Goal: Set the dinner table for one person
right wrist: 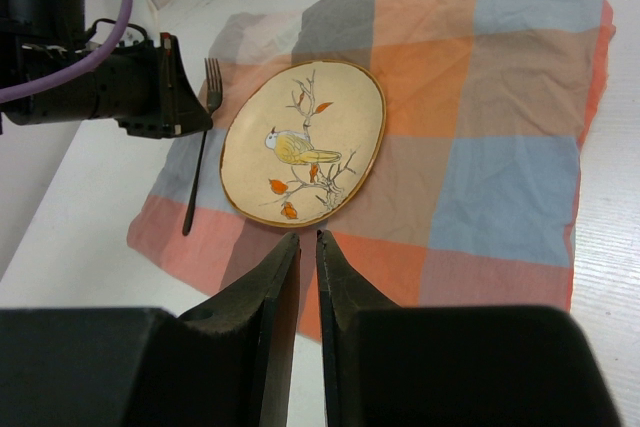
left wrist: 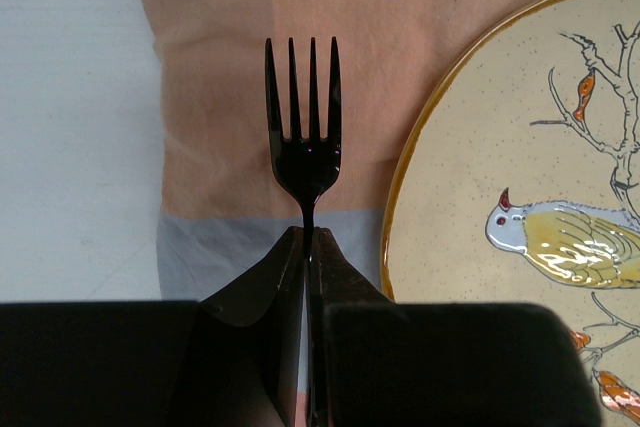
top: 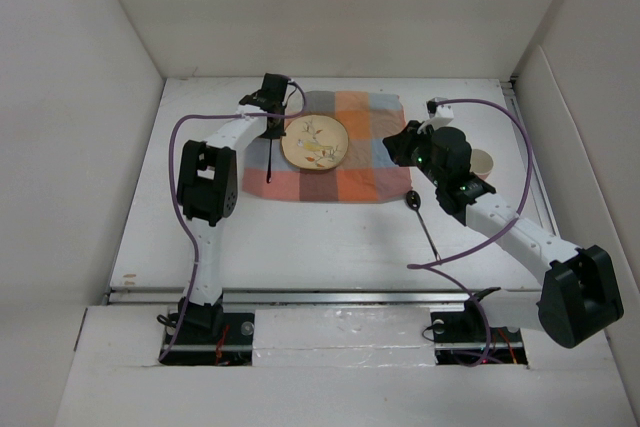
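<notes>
A black fork lies on the checked cloth, just left of the bird-painted plate. My left gripper is shut on the fork's neck, with the tines pointing away from it. In the top view the left gripper is at the fork's far end, beside the plate. My right gripper is shut and empty, hovering over the cloth's right edge. It faces the plate and the fork. The white dinner table carries it all.
A black spoon lies on the table near the cloth's front right corner, under the right arm. A beige cup stands right of the right gripper. White walls close in the left, back and right sides.
</notes>
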You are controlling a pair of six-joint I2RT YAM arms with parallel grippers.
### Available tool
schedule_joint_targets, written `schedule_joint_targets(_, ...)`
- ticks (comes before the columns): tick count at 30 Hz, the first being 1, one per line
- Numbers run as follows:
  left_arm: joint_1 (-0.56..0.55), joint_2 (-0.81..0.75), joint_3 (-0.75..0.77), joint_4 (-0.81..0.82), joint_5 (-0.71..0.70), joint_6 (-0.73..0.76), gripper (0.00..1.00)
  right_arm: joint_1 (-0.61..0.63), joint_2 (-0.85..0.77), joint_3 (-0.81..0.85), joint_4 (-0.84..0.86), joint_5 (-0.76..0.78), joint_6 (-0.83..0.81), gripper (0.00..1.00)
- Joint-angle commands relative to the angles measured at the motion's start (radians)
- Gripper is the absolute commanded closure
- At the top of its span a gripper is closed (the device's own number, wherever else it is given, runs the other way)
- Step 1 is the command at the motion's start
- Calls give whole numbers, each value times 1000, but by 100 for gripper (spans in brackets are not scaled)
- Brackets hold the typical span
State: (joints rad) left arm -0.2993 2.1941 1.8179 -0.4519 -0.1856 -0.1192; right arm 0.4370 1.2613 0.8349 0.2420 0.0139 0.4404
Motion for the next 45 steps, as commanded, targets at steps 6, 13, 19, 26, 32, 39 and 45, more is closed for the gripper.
schedule_joint_targets(6,2,24,98,5,-29,16,100,-4,-7,-5,59,-6,-19,79)
schedule_joint_targets(13,2,39,100,12,-48,18,84,5,-2,0,57,-6,-22,76)
schedule_joint_targets(19,2,38,100,4,-44,16,81,5,-10,-2,54,0,-23,76)
schedule_joint_targets(26,-26,-204,64,12,-49,-57,79,5,-14,16,7,5,-37,100)
schedule_joint_targets(32,-90,-736,-331,174,101,-155,79,5,-95,12,-136,61,-35,100)
schedule_joint_targets(39,-100,-1294,-753,199,354,-240,100,-6,-304,-216,-403,202,50,95)
schedule_joint_targets(45,-100,-1490,-834,136,460,-211,81,-78,-356,-352,-466,106,139,59)
